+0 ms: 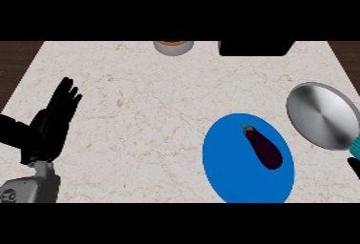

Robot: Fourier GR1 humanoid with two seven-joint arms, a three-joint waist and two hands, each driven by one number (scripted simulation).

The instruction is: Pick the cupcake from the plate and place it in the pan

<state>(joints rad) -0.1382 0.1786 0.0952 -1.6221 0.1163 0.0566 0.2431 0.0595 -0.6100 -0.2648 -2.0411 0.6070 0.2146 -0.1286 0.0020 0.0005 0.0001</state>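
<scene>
Left robot hand (pixel 55 119): seen at the left of the desk (pixel 141 95), fingers straight, nothing held.
Right robot hand: partly shown at the right edge.
Blue plate (pixel 232 178): an eggplant (pixel 263 147) is lying on it; no cupcake is seen.
Pan (pixel 321 115): placed right of the plate, nothing inside.
Progress: judged not started; picking and placing are left.

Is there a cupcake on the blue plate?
No, the blue plate holds only a dark purple eggplant; no cupcake shows on it.
</scene>
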